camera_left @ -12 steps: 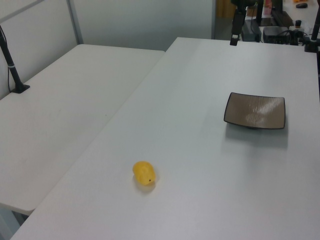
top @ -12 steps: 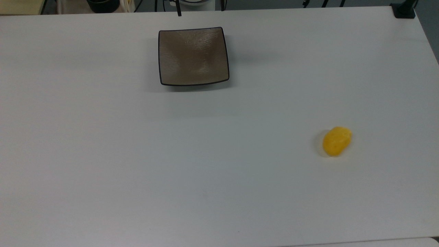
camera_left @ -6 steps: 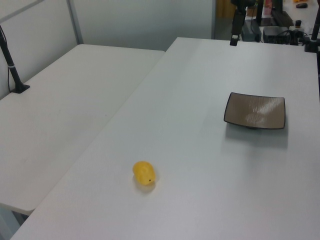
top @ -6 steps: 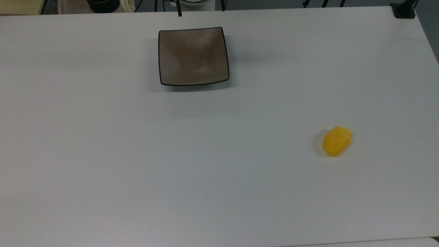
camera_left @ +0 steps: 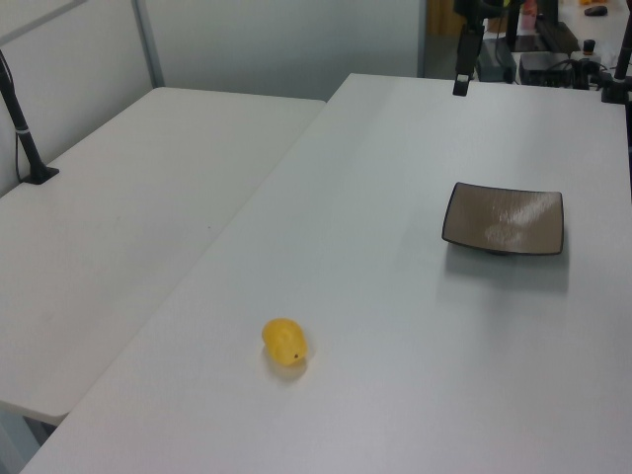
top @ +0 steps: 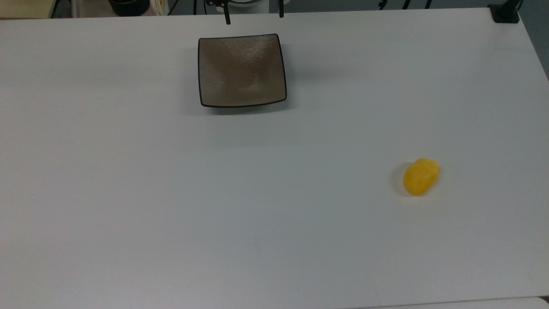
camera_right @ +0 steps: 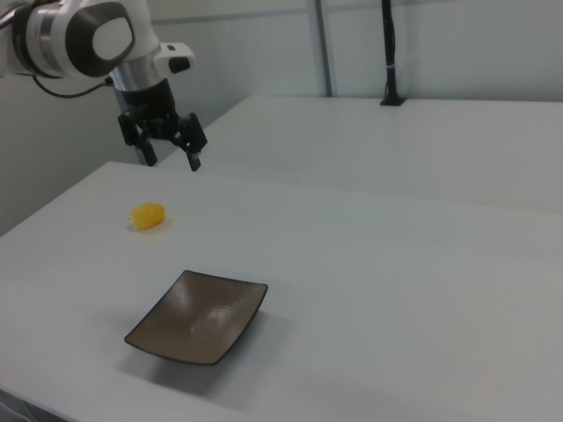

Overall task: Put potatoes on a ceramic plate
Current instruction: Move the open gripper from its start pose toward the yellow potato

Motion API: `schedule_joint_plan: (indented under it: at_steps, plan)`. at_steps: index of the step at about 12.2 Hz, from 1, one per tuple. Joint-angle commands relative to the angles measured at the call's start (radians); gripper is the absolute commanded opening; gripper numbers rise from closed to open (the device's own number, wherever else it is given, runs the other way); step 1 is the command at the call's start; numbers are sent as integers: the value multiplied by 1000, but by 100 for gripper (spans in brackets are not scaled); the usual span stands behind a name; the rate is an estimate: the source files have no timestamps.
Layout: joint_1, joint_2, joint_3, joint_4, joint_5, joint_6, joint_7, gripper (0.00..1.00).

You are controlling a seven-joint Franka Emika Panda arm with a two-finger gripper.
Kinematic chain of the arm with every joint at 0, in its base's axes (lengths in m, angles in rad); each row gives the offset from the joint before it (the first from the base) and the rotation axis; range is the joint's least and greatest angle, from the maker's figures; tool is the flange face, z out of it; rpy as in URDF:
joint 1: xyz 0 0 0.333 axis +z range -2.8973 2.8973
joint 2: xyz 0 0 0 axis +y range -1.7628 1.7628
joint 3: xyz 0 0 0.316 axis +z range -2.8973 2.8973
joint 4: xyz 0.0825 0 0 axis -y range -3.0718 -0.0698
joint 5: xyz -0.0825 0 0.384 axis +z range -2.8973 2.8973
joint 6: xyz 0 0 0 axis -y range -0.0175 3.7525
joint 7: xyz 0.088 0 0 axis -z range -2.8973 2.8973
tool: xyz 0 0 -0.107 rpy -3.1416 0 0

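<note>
The potato [top: 421, 176] is a small yellow-orange oval lying on the white table, at the top view's right, far from the plate. It also shows in the left view [camera_left: 284, 342] and the right view [camera_right: 147, 214]. The square brown-grey ceramic plate [top: 241, 71] with a dark rim sits near the table's upper edge in the top view and holds nothing [camera_left: 504, 218] [camera_right: 198, 316]. My gripper [camera_right: 172, 160] hangs open and empty, high above the table. In the top view its fingertips [top: 227, 19] poke in just beyond the plate.
A second white table [camera_left: 118, 217] adjoins on the left view's left, with a black post [camera_left: 25, 138] clamped to it. Another black clamp [top: 505, 15] sits at the top view's upper right corner. Wide bare tabletop [top: 214, 206] lies between plate and potato.
The gripper's fingertips have edged slightly further into the top view, toward the plate. Potato and plate have not moved.
</note>
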Motion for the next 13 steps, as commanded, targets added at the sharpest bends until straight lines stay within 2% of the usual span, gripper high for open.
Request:
schedule_joint_plan:
  at_steps: [1, 4, 7, 9, 11, 13]
  plan:
    - [19, 8, 4, -24, 18, 15, 4, 100]
    - [18, 16, 4, -19, 18, 13, 73, 100]
    - [29, 31, 13, -16, 20, -17, 260, 100]
    - [65, 54, 36, 7, 21, -8, 401, 100]
    - [104, 101, 42, 74, 21, -8, 559, 100]
    - [133, 179, 87, 166, 6, -7, 671, 100]
